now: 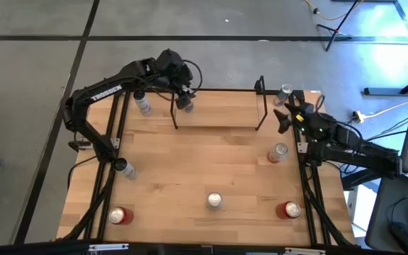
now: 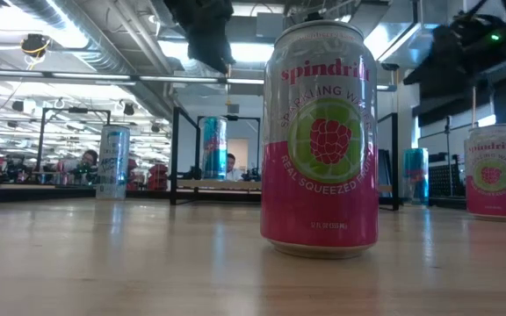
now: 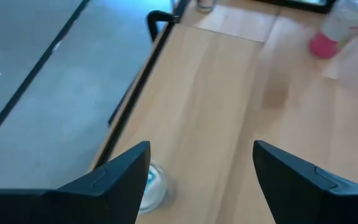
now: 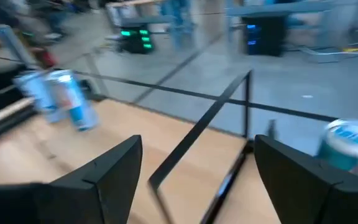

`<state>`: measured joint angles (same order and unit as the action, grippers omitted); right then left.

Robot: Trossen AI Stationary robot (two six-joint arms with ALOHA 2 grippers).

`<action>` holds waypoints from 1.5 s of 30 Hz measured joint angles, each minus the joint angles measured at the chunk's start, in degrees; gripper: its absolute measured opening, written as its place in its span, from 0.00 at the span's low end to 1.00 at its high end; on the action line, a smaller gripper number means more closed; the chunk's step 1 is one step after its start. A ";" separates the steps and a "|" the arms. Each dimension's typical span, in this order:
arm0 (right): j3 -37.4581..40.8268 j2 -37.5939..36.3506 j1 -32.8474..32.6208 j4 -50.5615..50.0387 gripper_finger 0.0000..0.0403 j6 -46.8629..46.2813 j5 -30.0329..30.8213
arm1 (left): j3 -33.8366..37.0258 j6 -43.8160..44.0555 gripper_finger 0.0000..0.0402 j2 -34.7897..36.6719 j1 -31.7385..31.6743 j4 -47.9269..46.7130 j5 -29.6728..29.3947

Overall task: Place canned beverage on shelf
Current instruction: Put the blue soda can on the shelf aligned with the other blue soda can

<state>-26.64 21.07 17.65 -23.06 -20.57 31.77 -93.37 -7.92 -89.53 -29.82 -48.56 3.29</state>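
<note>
Wood table [image 1: 211,166] (black-railed) with shelf [image 1: 218,117] and scattered cans [image 1: 214,201]

We're in a robotics lab or open industrial workspace. Bare grey concrete floor [image 1: 34,85] around the wood table [image 1: 211,156], cables [image 1: 384,113] and a stand's legs [image 1: 331,32] lying on it. The low view shows an exposed ceiling with ducts [image 2: 77,35] and strip lights [image 2: 68,44], plus people [image 2: 86,160] seated at desks far behind. The right wrist view catches equipment with green lights [image 4: 135,37] on the floor.
</note>
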 joint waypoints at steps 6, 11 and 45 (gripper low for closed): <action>-11.45 17.78 2.39 -4.49 0.74 -0.09 10.13 | 9.98 -1.89 0.67 6.43 -2.37 7.01 5.99; -21.91 31.07 11.40 -12.83 0.74 -1.28 8.58 | 18.19 -1.84 0.67 11.76 -4.96 12.77 9.92; -31.64 56.35 32.24 -23.68 0.74 -21.44 6.45 | 21.26 -12.46 0.67 14.64 -6.16 15.26 9.91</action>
<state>-58.28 77.42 49.89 -46.74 -42.01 38.22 -72.12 -20.38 -74.89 -35.99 -33.30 13.19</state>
